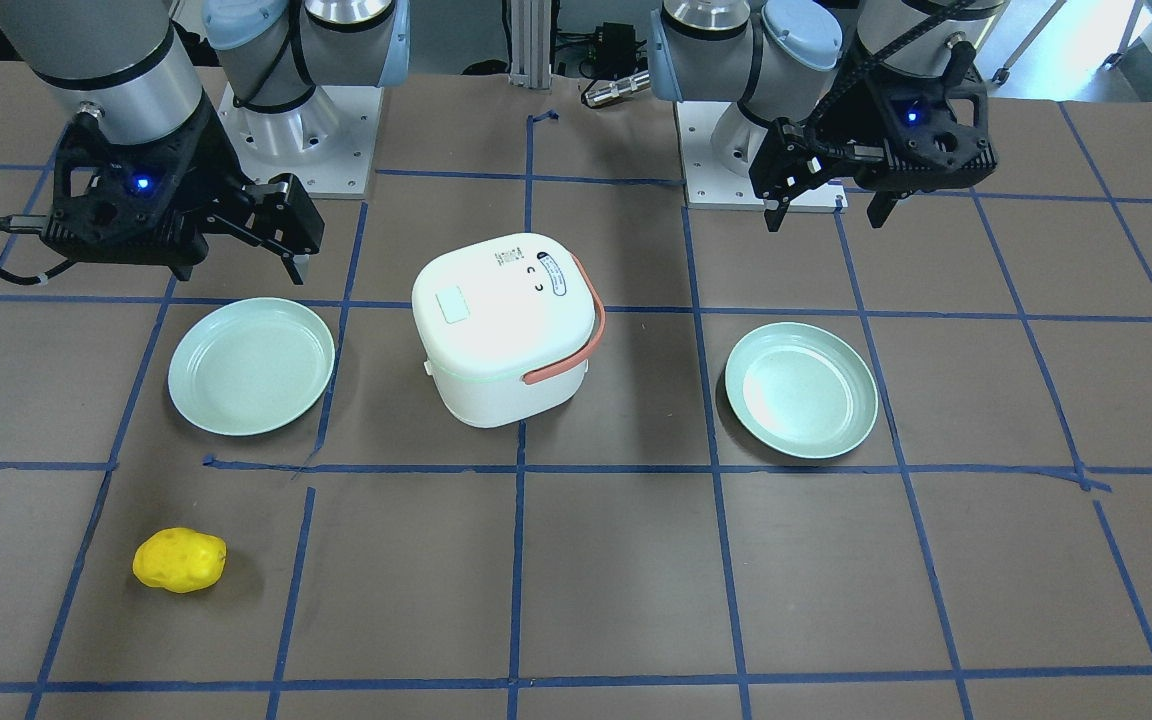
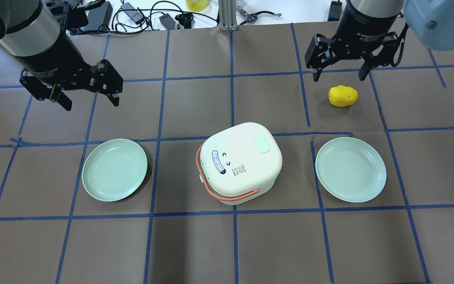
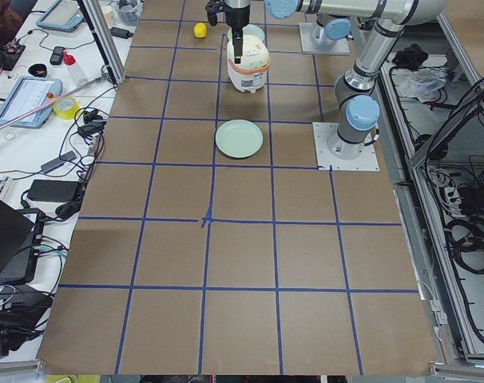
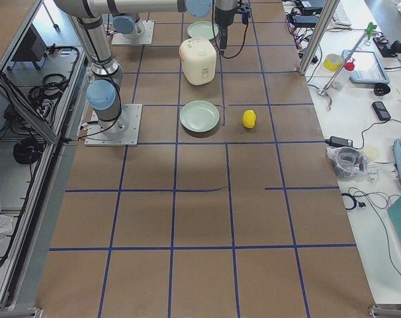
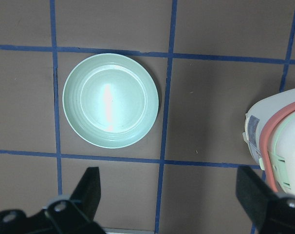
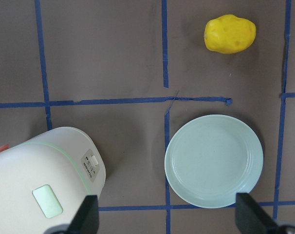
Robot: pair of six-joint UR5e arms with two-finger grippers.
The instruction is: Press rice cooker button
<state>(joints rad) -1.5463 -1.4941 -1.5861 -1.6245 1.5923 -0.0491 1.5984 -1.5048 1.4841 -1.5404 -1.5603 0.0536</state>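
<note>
The white rice cooker (image 2: 241,162) with an orange handle stands at the table's middle, lid shut. A pale green rectangular button (image 2: 262,144) sits on its lid; it also shows in the front view (image 1: 453,304) and the right wrist view (image 6: 47,201). A small switch (image 6: 90,162) shows on the cooker's side wall. My left gripper (image 2: 90,102) hovers open and empty high near the left plate's inner edge, well away from the cooker. My right gripper (image 2: 339,75) hovers open and empty high near the right plate's inner edge, also away from the cooker.
Two pale green plates flank the cooker, one on the left (image 2: 114,169) and one on the right (image 2: 351,169). A yellow potato (image 2: 343,96) lies beyond the right plate. Blue tape lines grid the brown table.
</note>
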